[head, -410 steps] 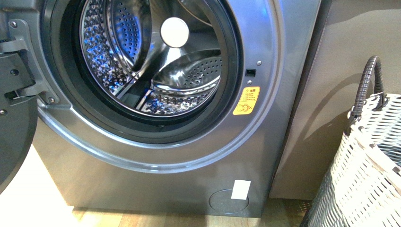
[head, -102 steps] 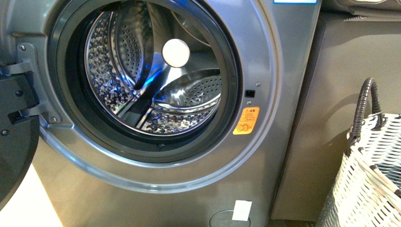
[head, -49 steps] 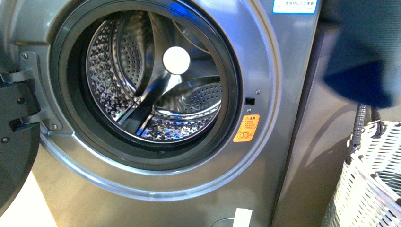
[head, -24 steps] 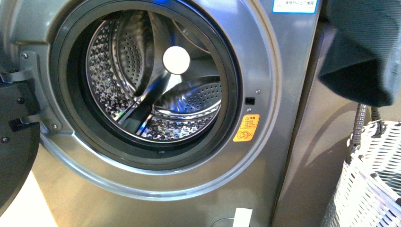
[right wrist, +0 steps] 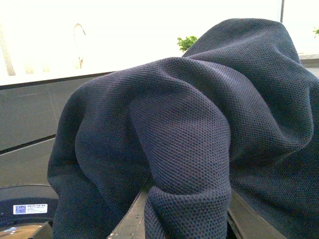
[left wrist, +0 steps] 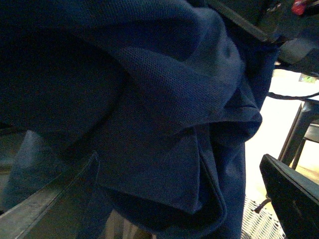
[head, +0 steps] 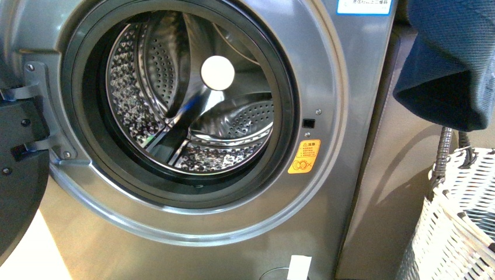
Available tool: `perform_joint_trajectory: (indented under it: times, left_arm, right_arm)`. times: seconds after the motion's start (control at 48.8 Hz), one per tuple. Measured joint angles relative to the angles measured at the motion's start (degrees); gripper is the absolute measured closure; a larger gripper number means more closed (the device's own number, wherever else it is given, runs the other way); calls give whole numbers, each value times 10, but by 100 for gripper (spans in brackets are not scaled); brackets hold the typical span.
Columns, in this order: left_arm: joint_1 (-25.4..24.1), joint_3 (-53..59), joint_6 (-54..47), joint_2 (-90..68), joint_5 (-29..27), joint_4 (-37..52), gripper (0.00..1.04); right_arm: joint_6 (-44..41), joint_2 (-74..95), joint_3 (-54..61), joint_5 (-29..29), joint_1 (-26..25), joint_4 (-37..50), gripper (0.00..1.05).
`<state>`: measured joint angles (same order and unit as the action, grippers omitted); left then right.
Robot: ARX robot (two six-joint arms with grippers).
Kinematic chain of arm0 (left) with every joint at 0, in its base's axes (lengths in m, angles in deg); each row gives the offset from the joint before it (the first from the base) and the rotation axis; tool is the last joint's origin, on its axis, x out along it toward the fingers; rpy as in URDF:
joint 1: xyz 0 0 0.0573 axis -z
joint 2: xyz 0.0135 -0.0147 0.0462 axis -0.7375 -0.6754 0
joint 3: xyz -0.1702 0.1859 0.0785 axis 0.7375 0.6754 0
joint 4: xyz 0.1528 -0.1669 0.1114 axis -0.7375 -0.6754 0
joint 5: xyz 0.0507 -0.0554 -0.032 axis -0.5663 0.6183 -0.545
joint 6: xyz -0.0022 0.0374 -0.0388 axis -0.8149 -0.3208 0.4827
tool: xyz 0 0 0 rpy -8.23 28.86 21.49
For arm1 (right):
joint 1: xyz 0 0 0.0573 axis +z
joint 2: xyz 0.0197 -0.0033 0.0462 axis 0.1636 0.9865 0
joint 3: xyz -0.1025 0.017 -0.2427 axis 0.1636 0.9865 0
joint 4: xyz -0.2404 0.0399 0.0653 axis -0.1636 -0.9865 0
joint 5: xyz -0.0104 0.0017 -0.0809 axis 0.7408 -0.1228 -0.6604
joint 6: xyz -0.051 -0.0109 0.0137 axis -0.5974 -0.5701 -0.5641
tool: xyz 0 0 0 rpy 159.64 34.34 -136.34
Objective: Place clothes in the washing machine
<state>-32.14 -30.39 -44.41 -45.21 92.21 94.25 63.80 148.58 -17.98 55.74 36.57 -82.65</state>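
The washing machine (head: pixel 350 146) fills the front view, its door open and its shiny perforated drum (head: pixel 192 99) holding nothing. The dark navy clothes (head: pixel 449 64) hang at the top right of the front view, to the right of the porthole and above the basket. My right gripper (right wrist: pixel 187 219) is shut on the clothes (right wrist: pixel 189 129), which bunch up over its fingers. My left gripper (left wrist: pixel 184 199) is open close to the hanging clothes (left wrist: pixel 149 99), its dark fingers (left wrist: pixel 294 194) apart on either side of the fabric. Neither gripper shows in the front view.
A white woven basket (head: pixel 461 221) with a dark handle stands at the lower right beside the machine. The open door (head: pixel 17 175) juts out at the left edge. A yellow warning sticker (head: pixel 304 156) sits right of the seal. A grey panel (head: pixel 397 175) stands right of the machine.
The navy clothes have come into the front view at the top right and have hardly moved over the last second. The machine has not moved.
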Motion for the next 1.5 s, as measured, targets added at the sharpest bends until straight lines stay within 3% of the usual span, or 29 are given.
perform_joint_trajectory:
  times: [0.246,0.39,0.595,0.8,1.189,1.374,1.435,1.497]
  left_arm:
    - [71,-42,-48,-58,-106,-32,6]
    - [96,-54,-45,-73,-116,-29,6]
    - [141,-56,-30,-69,-87,4,6]
    - [216,-79,-43,-88,-152,-2,6]
    - [221,-151,-71,-185,-364,-21,6]
    - [210,-151,-66,-187,-386,16,7]
    - [206,-146,-61,-183,-391,31,16]
    - [203,-141,-59,-179,-391,39,23]
  right_arm:
    - [0,0,0,0,0,0,87]
    - [-2,0,0,-2,0,0,87]
    - [-2,0,0,-2,0,0,87]
    - [-2,0,0,-2,0,0,87]
    - [-4,0,0,-5,0,0,87]
    - [-3,0,0,-4,0,0,87]
    - [-4,0,-1,-3,0,0,86]
    - [-4,0,-2,-3,0,0,76]
